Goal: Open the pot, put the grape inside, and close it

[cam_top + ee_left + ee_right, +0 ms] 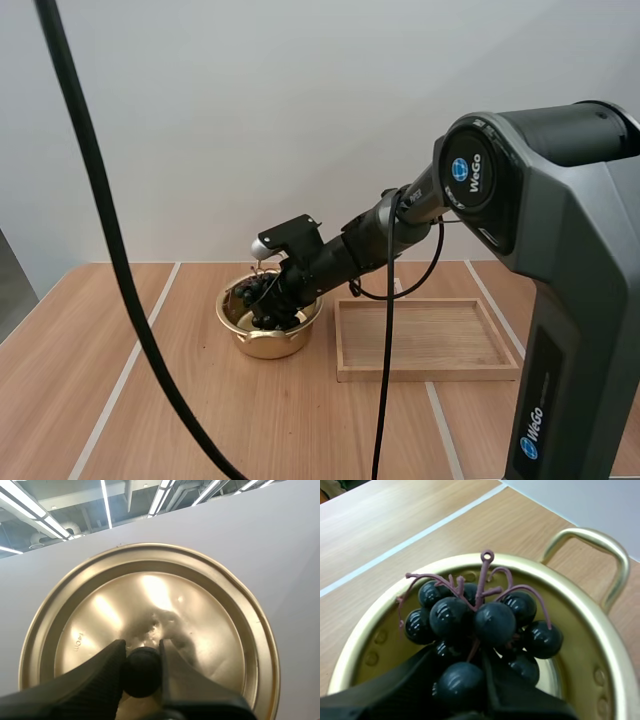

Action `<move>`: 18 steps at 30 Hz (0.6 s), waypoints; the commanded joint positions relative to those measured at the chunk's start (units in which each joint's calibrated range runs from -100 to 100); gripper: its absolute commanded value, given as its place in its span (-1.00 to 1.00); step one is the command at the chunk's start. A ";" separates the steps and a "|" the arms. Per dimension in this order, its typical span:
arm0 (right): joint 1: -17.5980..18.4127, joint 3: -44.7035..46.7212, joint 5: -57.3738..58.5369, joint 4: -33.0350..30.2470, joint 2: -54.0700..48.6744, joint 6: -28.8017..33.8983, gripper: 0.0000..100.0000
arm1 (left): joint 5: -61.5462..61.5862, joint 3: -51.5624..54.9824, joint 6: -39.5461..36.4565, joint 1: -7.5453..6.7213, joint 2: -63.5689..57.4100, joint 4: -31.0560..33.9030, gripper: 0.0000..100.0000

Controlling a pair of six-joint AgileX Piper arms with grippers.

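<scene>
1. The wooden table carries the pot and the tray in the high view.
2. Our right arm rises at the table's right side and reaches forward and to the left, down to the pot.
3. The wooden tray lies flat just to the right of the pot, close beside it but not touching.
4. The gold pot stands upright and uncovered on the table. In the right wrist view its rim curves around the fruit, and one looped handle sticks out from the side.
5. The gold lid is off the pot. We hold it by its knob, with its round face turned to the left wrist camera; we cannot tell where it hangs relative to the pot.
6. The bunch of dark grapes sits inside the pot's rim, stems upward. We cannot tell whether it touches the bottom.
7. Our right gripper is down in the pot's mouth, its fingers narrow and pinching the lowest grape of the bunch between them.
8. Our left gripper is clamped narrowly on the lid's knob.
9. The black knob is round and sits pressed between the two fingertips.
</scene>
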 commanded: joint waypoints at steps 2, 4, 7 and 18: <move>-0.21 1.06 -2.94 -10.18 0.02 3.49 -1.00 | -0.66 -0.46 -0.30 -0.15 -0.31 0.00 -1.00; -0.21 1.06 -3.68 -12.72 0.02 5.46 -1.00 | -0.66 -0.46 -0.30 -0.15 -0.31 0.00 -1.00; -0.21 1.06 -3.68 -14.08 0.02 6.17 -1.00 | -0.66 -0.46 -0.30 -0.15 -0.31 0.00 -1.00; 1.24 0.90 -6.26 -15.73 0.47 7.68 -1.00 | -0.66 -0.46 -0.30 -0.15 -0.31 0.00 -1.00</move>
